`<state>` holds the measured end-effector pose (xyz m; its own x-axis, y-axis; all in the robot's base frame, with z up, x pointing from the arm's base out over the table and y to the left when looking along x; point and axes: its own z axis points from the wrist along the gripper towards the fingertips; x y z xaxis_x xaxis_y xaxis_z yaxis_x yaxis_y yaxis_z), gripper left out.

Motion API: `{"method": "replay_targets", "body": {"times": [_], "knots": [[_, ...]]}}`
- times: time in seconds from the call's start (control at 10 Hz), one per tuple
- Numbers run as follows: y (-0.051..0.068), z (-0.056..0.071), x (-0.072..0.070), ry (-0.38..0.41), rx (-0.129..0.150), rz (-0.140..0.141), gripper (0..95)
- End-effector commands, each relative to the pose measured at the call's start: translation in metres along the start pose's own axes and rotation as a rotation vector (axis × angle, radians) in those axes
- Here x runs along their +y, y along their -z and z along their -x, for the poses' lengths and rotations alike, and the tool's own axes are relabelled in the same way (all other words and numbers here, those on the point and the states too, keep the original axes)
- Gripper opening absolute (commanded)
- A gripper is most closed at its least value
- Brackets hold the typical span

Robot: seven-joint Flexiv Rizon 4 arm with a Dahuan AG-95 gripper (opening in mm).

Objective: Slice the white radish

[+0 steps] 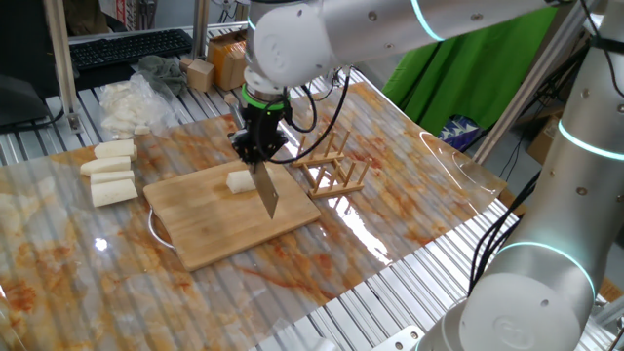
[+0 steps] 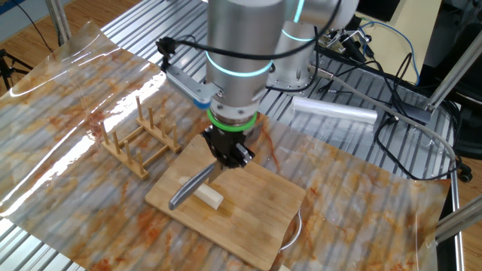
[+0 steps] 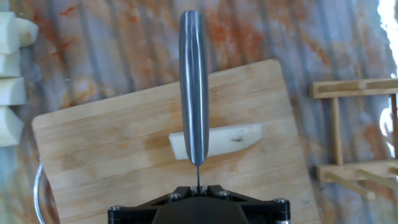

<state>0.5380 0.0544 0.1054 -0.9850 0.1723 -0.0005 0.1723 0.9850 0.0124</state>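
My gripper (image 1: 259, 146) is clamped on the top of a knife's blade, fingers pressed onto it, with the blade pointing down and away from me. In the hand view the knife's handle (image 3: 194, 87) runs straight up the middle of the picture and crosses the white radish (image 3: 216, 140), a stubby cream-white chunk with one tapered end. I cannot tell from any view whether the edge touches the radish or only hangs above it.

The radish (image 1: 240, 181) lies on the cutting board (image 1: 214, 229), near the board's middle, and in the other fixed view it (image 2: 210, 196) sits just beside the blade (image 2: 188, 188). The wooden cutting board (image 2: 241, 218) rests on a clear sheet stained orange over the metal table (image 1: 390, 312).

Beyond one short edge of the board stands a small wooden rack (image 1: 334, 168), apart from the board. Off the opposite short edge lie longer white radish chunks (image 1: 109, 173), grouped together and clear of the board. Farther out past those chunks is a heap of white scraps (image 1: 125, 102) on clear plastic. A curved metal rim (image 3: 38, 193) shows from under the board's corner.
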Motion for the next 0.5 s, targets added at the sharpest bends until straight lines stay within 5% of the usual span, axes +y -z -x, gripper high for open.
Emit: {"method": "replay_targets", "body": {"times": [0.1, 0.5], "knots": [[-0.0015, 0.0016, 0.0006, -0.016, 0.006, 0.004, 0.0], [-0.0019, -0.0005, 0.0002, -0.027, 0.019, 0.002, 0.0]]}}
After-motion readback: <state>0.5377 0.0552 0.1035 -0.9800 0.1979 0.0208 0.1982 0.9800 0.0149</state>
